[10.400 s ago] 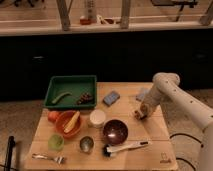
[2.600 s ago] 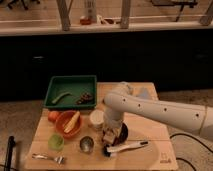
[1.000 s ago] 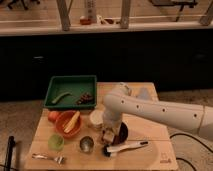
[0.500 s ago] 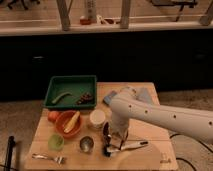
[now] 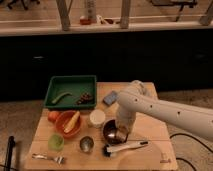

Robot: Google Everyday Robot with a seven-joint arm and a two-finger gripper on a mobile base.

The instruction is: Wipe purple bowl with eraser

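Observation:
The purple bowl [image 5: 111, 131] sits on the wooden table [image 5: 150, 130], near its front middle. Its left part shows; the rest is behind my arm. My white arm [image 5: 150, 107] reaches in from the right and bends down over the bowl. My gripper [image 5: 121, 134] is above the bowl at its right side. The eraser is hidden; I cannot see it in the gripper or on the table.
A white-handled brush [image 5: 126, 147] lies just in front of the bowl. A steel cup [image 5: 86, 144], white cup [image 5: 97, 117], orange bowl [image 5: 70, 124], green cup [image 5: 56, 142] and fork [image 5: 47, 158] stand to the left. A green tray [image 5: 72, 90] and blue sponge [image 5: 110, 98] are behind.
My arm's elbow has swung to the right, uncovering the blue sponge and more of the bowl's left side. The gripper has risen above the bowl. The other objects have not moved.

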